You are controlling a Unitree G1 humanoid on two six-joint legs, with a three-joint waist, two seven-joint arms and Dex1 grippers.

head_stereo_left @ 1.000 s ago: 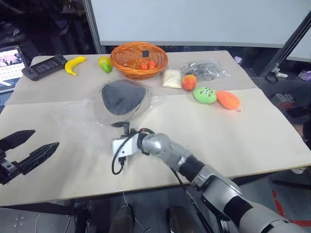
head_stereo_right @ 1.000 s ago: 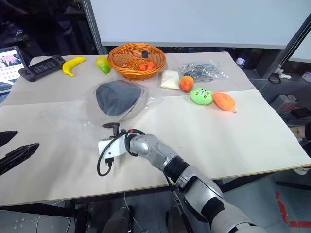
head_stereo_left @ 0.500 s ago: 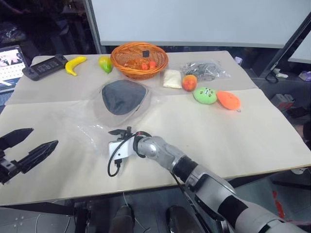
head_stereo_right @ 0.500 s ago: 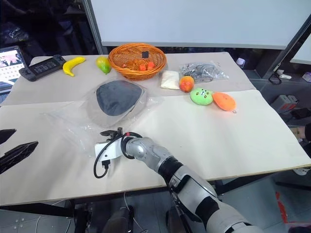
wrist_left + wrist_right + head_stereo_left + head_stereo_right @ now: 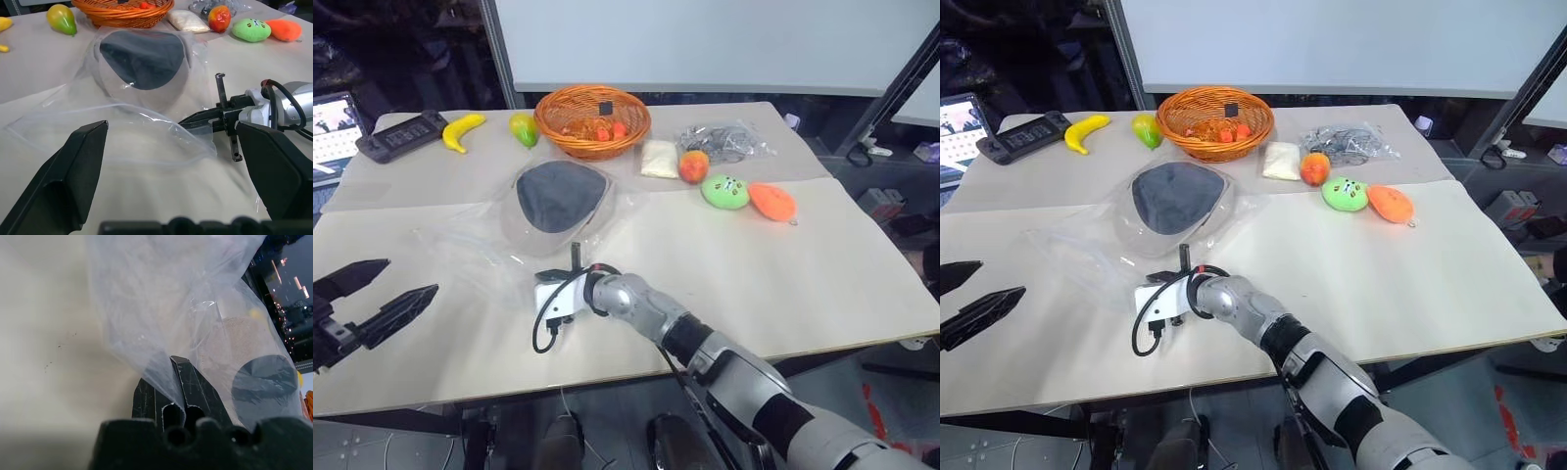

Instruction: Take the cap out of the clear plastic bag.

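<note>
Your right tool (image 5: 177,363) just pressed shut, pinching the near edge of the large, crinkly clear plastic bag (image 5: 475,257). The dark-lined beige cap (image 5: 561,195) lay inside on the bench (image 5: 783,264); your left tool (image 5: 374,294) hung spread.

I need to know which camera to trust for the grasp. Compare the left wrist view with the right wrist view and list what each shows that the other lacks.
Left wrist view alone: the open left gripper, the orange wicker basket, the toy fruits on either side of it, and the right gripper seen from the side.

Right wrist view alone: the right gripper's fingers shut on a fold of plastic.

Both: the clear plastic bag with the cap dark side up inside.
</note>
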